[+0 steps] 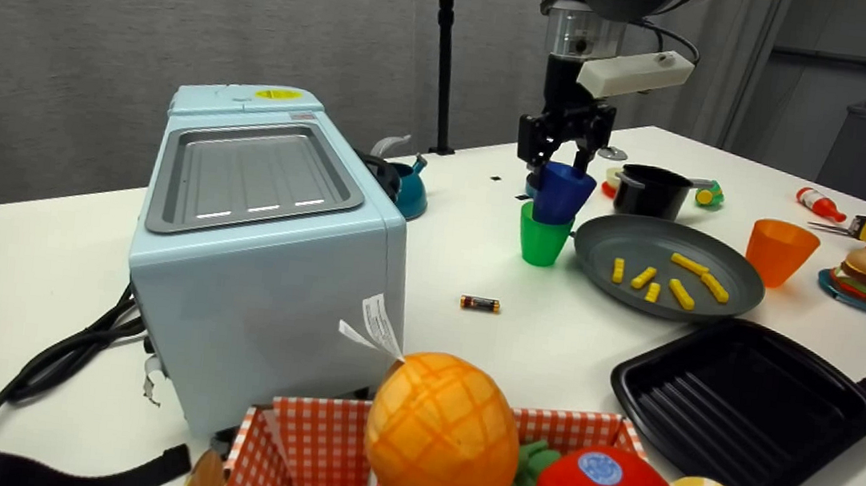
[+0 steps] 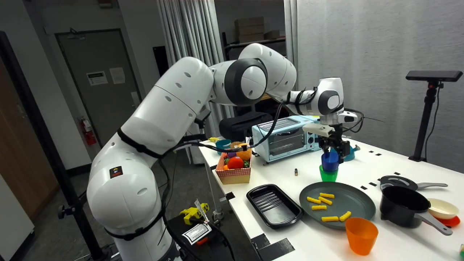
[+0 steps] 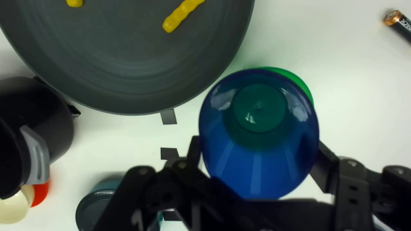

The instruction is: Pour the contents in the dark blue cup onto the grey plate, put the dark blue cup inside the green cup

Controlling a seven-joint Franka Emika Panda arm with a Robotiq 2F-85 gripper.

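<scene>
My gripper is shut on the dark blue cup, one finger on each side of its wall. No pieces show inside that cup in the wrist view. Its lower end stands at the mouth of the green cup, slightly tilted; how deep it sits I cannot tell. From above, only a crescent of the green cup's rim shows past the blue one. Right beside them lies the grey plate, with the contents, several yellow sticks, scattered across it.
An orange cup and a black ridged tray stand by the plate. A black pot is on its far side. Near the green cup lie a battery and a teal kettle. The blue toaster oven stands behind.
</scene>
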